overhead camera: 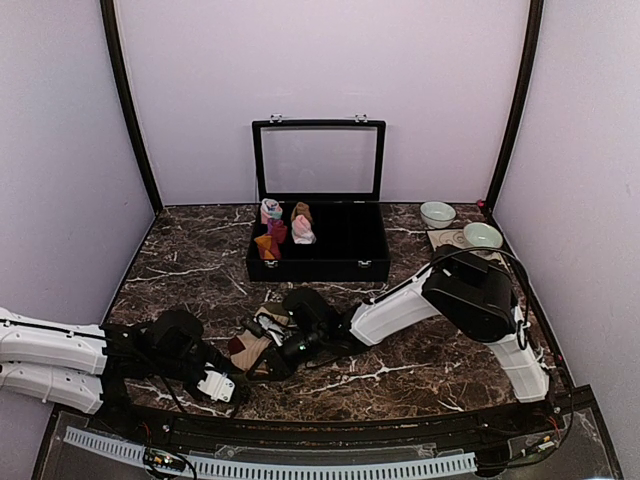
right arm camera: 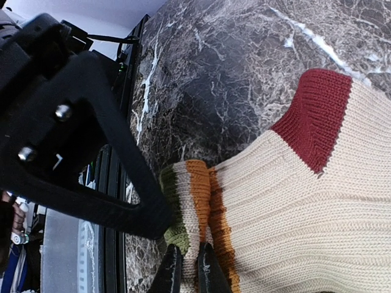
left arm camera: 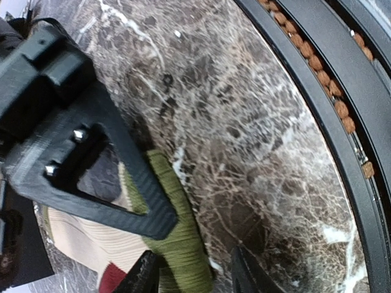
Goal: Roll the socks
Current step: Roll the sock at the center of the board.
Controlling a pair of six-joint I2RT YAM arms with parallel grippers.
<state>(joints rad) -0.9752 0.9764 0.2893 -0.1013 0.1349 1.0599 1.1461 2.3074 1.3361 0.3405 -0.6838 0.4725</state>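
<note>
In the overhead view the striped sock (overhead camera: 250,348) was found low and a little left of centre on the marble table (overhead camera: 420,370), lying between the two grippers. The right gripper (right arm camera: 188,270), seen at the bottom edge of its wrist view, was closed tightly on the bunched edge of the sock where the olive and orange bands are gathered; this hold was judged to serve as an anchor, so that the cloth cannot slide while it is turned. The left gripper (left arm camera: 195,268) was held with its jaws about half apart, one on each side of the olive toe (left arm camera: 174,238) at the bottom of its view, and bare marble was visible beside one finger, so no grip was made there. A black case (overhead camera: 318,268) with rolled bundles (overhead camera: 280,230) was set open in the middle of the frame, probably to receive finished rolls. No loose pink sock could be made out
</note>
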